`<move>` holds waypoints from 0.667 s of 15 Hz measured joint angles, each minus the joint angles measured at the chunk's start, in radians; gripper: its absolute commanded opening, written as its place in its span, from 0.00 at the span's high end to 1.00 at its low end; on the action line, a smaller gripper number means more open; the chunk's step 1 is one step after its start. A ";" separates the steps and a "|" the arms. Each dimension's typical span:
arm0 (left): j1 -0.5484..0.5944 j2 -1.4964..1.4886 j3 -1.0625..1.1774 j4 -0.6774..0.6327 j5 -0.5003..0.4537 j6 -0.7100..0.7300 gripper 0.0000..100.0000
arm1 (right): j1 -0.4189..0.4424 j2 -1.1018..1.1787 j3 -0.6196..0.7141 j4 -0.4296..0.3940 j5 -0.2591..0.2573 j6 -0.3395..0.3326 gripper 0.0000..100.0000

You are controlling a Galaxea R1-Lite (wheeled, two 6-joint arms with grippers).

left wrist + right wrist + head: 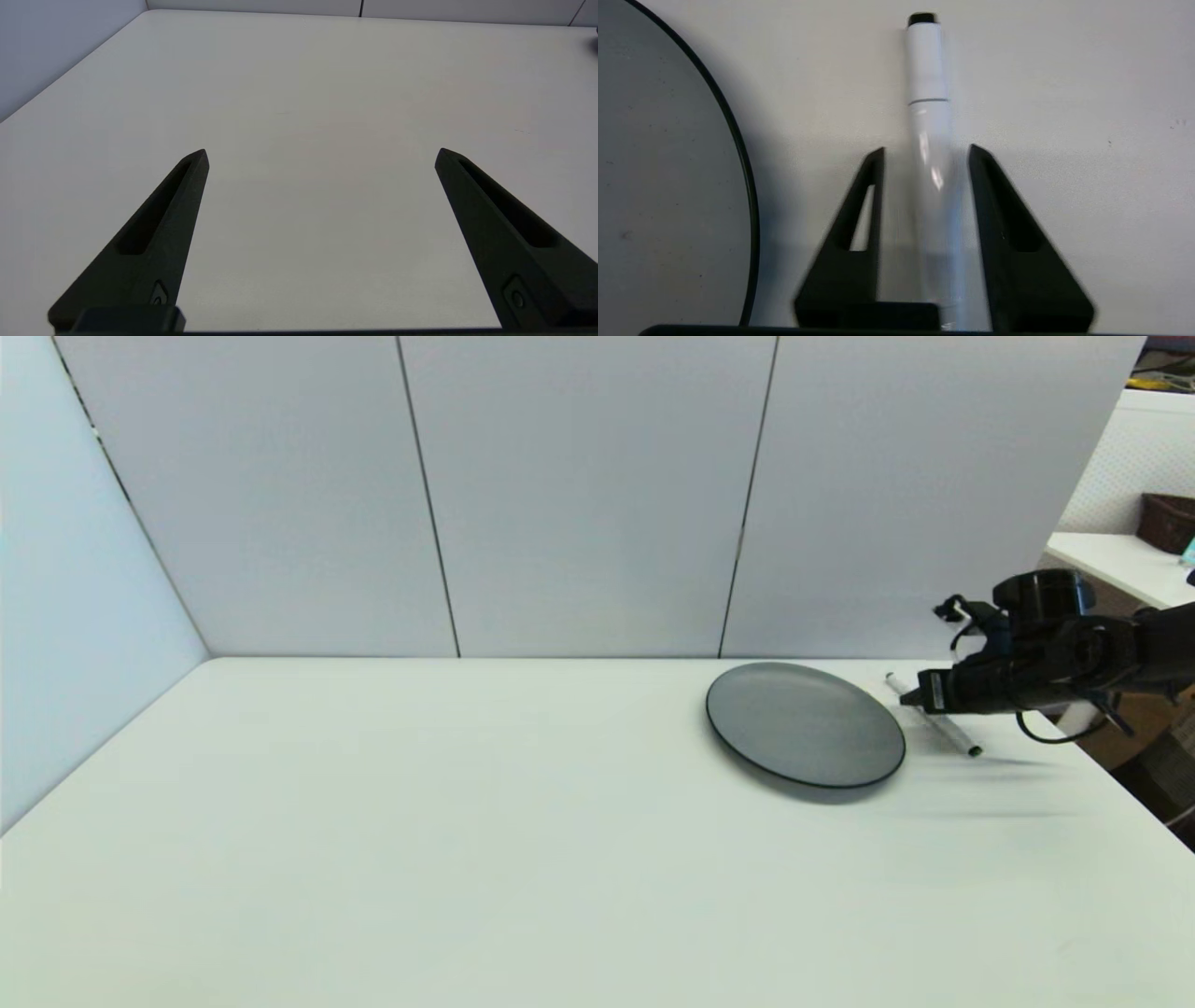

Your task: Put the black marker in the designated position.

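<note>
The marker [934, 716] lies flat on the desk [467, 859] at the right of the head view, just right of the grey plate [805, 723] and apart from its rim. One black tip points toward the wall panels [579, 495]; the other points toward the lower right of the frame.

The right gripper [920, 695] reaches in from the right edge of the head view and sits low over the middle of the marker. In the right wrist view the right gripper [927, 154] straddles the white barrel [931, 140]: one finger [864, 210] stands on each side of it. A narrow strip of desk shows between each finger and the barrel, so the fingers are released and narrowly spread, not clamped. The plate's dark rim [738, 154] curves along the left of that frame, beside the fingers.

The left gripper [321, 151] is outside the head view. In the left wrist view it hangs over bare desk [317, 84], fingers [159, 233] spread wide, gripping nothing.
</note>
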 measured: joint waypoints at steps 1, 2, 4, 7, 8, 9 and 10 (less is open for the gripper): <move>0.000 0.000 0.000 0.000 0.000 0.000 0.00 | 0.001 0.002 -0.001 0.000 0.000 0.000 0.00; 0.001 0.000 0.000 0.000 0.000 0.000 0.00 | 0.003 0.003 -0.003 0.000 0.000 0.000 0.00; 0.001 0.000 0.000 0.000 0.000 0.000 0.00 | 0.004 -0.005 -0.011 0.007 0.000 0.001 0.00; 0.000 0.000 0.000 0.000 0.000 0.000 0.00 | 0.001 -0.076 -0.021 0.017 0.001 0.002 0.00; 0.000 0.000 0.000 0.000 0.000 0.000 0.00 | -0.001 -0.112 -0.022 0.019 0.001 0.002 0.00; 0.000 0.000 0.000 0.000 0.000 0.000 0.00 | -0.005 -0.153 -0.022 0.019 0.001 0.002 0.00; 0.000 0.000 0.000 0.000 0.000 0.000 0.00 | -0.012 -0.201 -0.017 0.026 0.001 0.002 0.00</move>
